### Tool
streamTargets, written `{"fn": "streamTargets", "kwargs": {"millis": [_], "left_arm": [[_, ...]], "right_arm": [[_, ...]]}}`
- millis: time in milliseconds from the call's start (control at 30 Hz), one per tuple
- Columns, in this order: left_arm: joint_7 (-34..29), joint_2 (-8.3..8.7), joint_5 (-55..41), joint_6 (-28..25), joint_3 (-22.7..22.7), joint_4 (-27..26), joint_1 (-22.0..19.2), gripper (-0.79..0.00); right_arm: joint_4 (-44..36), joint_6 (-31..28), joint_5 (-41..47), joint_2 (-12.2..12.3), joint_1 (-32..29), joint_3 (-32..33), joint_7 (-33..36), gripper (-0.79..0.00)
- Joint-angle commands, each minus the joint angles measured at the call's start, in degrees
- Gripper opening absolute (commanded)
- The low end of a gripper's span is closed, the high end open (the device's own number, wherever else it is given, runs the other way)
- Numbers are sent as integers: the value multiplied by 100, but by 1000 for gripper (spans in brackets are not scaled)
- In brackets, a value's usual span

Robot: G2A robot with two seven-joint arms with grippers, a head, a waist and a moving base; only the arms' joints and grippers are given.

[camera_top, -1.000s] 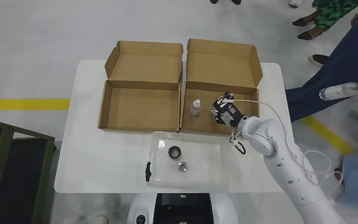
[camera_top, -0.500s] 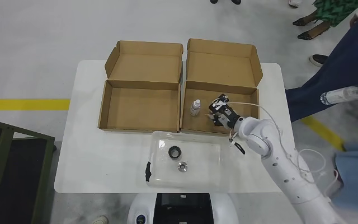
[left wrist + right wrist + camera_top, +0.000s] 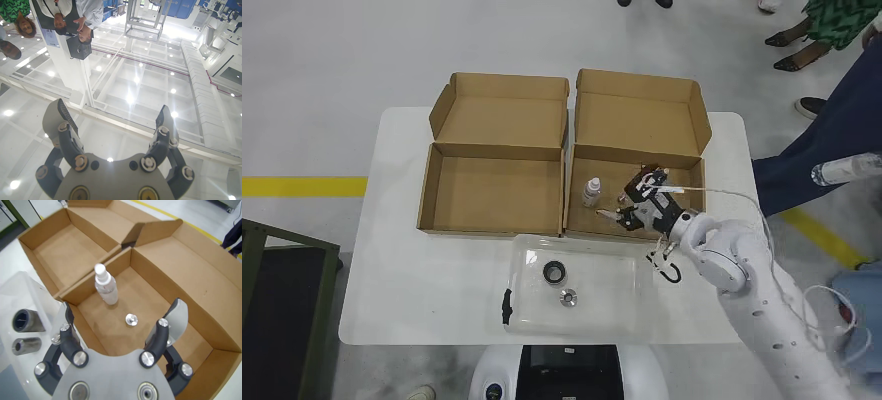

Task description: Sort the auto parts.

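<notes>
— What is the surface, and the room?
— A white table on a grey floor with a yellow line
— What is on it?
— Two open cardboard boxes side by side, the left box and the right box. In front of them is a clear tray holding the larger sleeve and the smaller sleeve
— And in the right box?
— A spray bottle stands upright, with a small nut near it
— The grippers?
— The right gripper hangs over this box's near wall, fingers wide apart, holding nothing. The left gripper faces the ceiling, also wide
</notes>
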Motion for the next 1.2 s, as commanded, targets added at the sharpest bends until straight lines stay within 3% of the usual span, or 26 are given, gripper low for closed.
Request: {"fn": "streamTargets", "kwargs": {"millis": [0, 233, 500, 1167], "left_arm": [[0, 0, 0, 0, 0, 0, 0, 0], [0, 0, 0, 0, 0, 0, 0, 0], [0, 0, 0, 0, 0, 0, 0, 0], [0, 0, 0, 0, 0, 0, 0, 0]], "right_arm": [[-351, -169, 84, 26, -130, 127, -62, 0], [-1176, -566, 106, 90, -597, 351, -220, 0], [-1504, -854, -429, 100, -880, -22, -191, 0], [-1064, -1633, -1278, 42, -669, -953, -670, 0]]}}
